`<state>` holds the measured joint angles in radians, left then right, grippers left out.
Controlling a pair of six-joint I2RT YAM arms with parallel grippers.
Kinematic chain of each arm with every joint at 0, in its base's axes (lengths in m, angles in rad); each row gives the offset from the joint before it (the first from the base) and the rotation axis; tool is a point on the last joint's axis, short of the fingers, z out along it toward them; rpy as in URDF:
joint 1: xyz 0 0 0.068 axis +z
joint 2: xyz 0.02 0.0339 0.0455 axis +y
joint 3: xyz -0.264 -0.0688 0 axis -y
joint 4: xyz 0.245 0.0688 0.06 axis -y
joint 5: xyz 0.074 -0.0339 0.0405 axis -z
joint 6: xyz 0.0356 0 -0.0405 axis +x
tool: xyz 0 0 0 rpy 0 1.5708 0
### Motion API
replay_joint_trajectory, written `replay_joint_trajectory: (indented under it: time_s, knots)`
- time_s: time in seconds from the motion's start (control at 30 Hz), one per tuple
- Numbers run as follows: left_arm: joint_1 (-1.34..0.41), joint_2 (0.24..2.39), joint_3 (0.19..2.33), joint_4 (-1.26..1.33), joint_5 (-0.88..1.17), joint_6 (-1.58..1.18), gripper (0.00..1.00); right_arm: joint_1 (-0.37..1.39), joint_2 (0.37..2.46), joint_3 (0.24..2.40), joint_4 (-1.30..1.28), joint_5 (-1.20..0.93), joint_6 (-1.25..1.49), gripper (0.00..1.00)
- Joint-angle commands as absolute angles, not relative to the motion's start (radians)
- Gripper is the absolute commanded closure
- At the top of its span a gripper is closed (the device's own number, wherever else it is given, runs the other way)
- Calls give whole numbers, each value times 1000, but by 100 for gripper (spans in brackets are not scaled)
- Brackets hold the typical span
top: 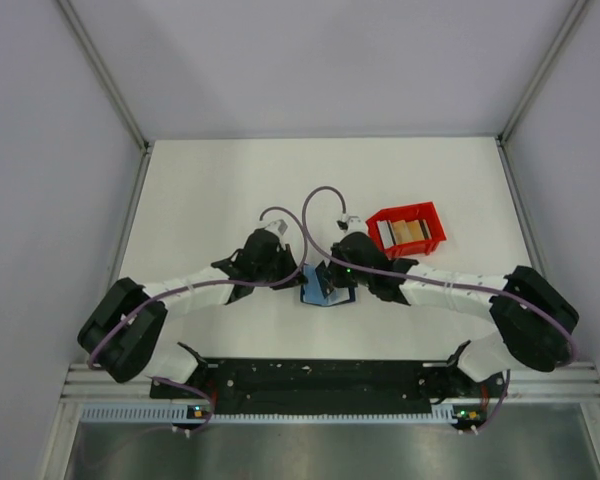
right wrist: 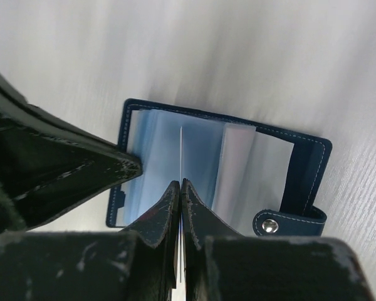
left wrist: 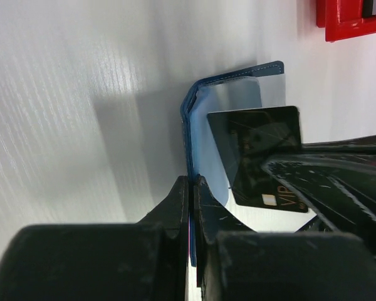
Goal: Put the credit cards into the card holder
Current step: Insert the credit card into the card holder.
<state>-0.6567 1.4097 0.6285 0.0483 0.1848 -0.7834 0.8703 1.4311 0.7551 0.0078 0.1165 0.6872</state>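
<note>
The card holder [right wrist: 238, 169] lay open on the table [top: 210, 200], my left gripper [left wrist: 192, 207] clamped on its cover edge. My right gripper [right wrist: 180, 207] pinched a dark card [left wrist: 257, 150] edge-on above the pockets. I judged it best to line the card's edge up with one sleeve mouth, then slide it in shallowly. More cards [top: 405, 231] lay in the red bin [top: 412, 248].

Red bin [top: 420, 248] nr right end effector [right wrist: 180, 183].

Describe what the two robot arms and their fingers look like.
The left arm and right arm have white links between bulky black joints, with a lilac cable looping off each wrist. The fingers are black, wedge-shaped and scuffed with pale scratches. Green lights glow at the bases.
</note>
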Motion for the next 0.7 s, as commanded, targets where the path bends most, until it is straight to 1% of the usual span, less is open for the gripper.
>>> replay_joint_trajectory:
  time_s: [0.0, 0.13, 0.3, 0.4, 0.53, 0.67]
  knots:
    - [-661, 1368, 647, 54, 160, -779, 100, 887, 1468, 767, 49, 225, 710, 100]
    - [-661, 1370, 631, 49, 135, -769, 100, 859, 1459, 704, 83, 219, 718, 100]
    - [-661, 1385, 580, 61, 84, -743, 100, 799, 1442, 612, 208, 91, 733, 100]
    - [-660, 1410, 551, 95, 63, -733, 100, 779, 1463, 566, 320, 14, 776, 100]
    - [-660, 1448, 538, 130, 64, -733, 100, 759, 1503, 462, 556, -73, 877, 100]
    - [-660, 1480, 537, 133, 40, -739, 100, 753, 1539, 431, 659, -98, 923, 100]
